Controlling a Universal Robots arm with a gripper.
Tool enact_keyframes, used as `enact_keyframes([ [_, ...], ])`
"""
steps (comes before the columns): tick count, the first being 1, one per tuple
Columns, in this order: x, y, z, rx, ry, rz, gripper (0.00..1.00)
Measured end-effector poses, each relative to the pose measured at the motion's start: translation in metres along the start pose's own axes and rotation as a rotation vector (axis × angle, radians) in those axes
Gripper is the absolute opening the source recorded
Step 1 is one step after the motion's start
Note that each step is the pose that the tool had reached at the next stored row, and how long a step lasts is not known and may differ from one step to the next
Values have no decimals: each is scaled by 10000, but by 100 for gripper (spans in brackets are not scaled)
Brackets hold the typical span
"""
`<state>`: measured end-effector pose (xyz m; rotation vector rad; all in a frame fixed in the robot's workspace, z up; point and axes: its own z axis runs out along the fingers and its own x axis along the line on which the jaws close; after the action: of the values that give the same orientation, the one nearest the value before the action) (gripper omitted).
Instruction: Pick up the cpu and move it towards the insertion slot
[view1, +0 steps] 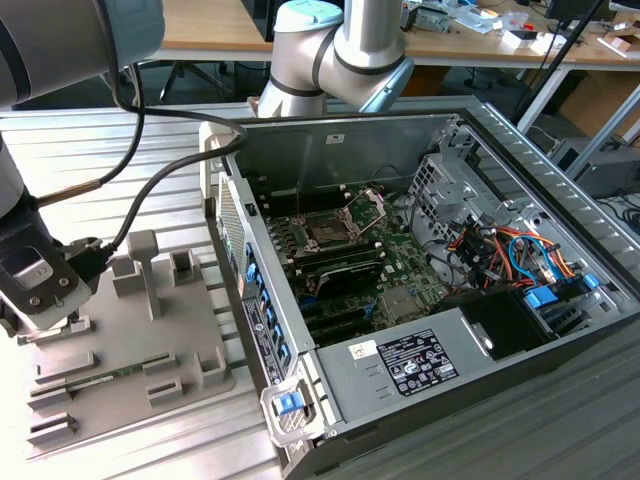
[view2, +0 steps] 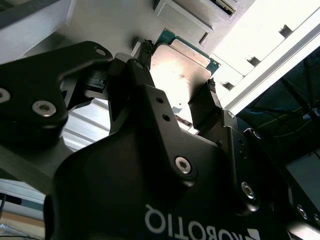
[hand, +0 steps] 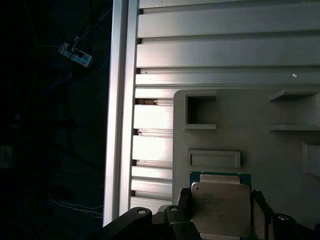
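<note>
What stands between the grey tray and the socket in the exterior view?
The computer case's side wall, with blue ports, stands between tray and socket in the exterior view.

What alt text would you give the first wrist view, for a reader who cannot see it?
A silvery square cpu sits over a grey plastic tray, with the black gripper set around it on two sides. The tray rests on a ribbed aluminium table, beyond whose edge all is dark.

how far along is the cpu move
Done: the claw is at the cpu, straddling it over the tray. In hand: the pickup; whether it's lifted can't be told. Left: the whole trip to the slot, inside the case, to the exterior view's right of the tray.
</note>
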<state>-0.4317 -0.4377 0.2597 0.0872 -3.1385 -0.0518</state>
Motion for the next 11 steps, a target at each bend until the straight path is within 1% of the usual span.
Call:
enact_keyframes([
  [11, 0, 1, -34, 0, 0, 0, 55],
])
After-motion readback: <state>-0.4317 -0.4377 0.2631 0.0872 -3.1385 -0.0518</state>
